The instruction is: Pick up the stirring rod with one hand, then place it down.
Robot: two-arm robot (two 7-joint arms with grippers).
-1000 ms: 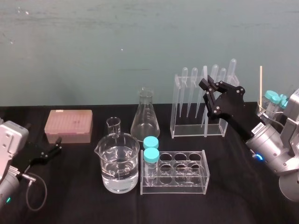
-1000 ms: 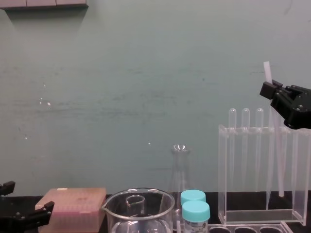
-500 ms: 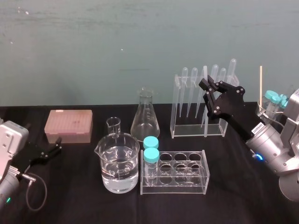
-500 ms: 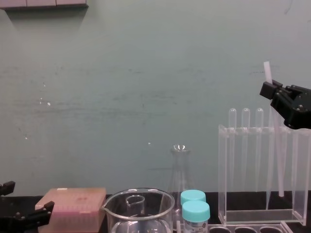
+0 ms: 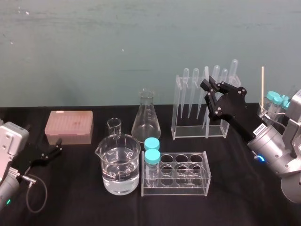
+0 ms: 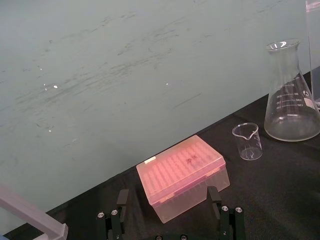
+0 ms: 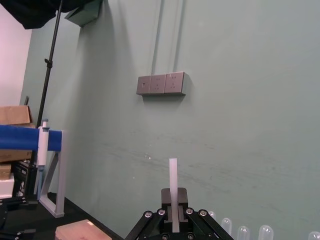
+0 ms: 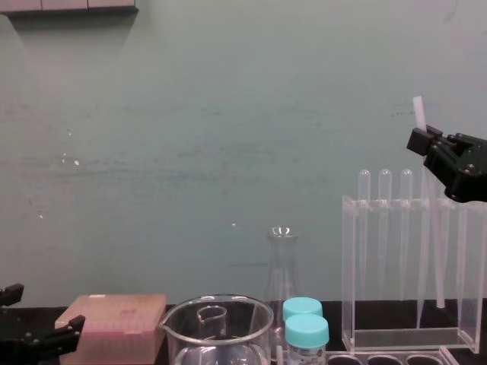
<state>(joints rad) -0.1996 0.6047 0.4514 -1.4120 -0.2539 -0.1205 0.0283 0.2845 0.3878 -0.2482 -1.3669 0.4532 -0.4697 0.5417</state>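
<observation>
My right gripper is shut on the stirring rod, a thin translucent-white rod, near its upper end. The rod hangs almost upright, tilted slightly, and its lower end is in front of the clear pipette rack, a little above the rack's floor. In the right wrist view the rod sticks up between the closed fingers of that gripper. My left gripper rests open near the table's left side, just short of the pink box.
The rack holds several bulb-topped pipettes. A water-filled beaker, a small beaker, a conical flask, a pink tip box and a tube rack with two teal-capped vials stand on the black table.
</observation>
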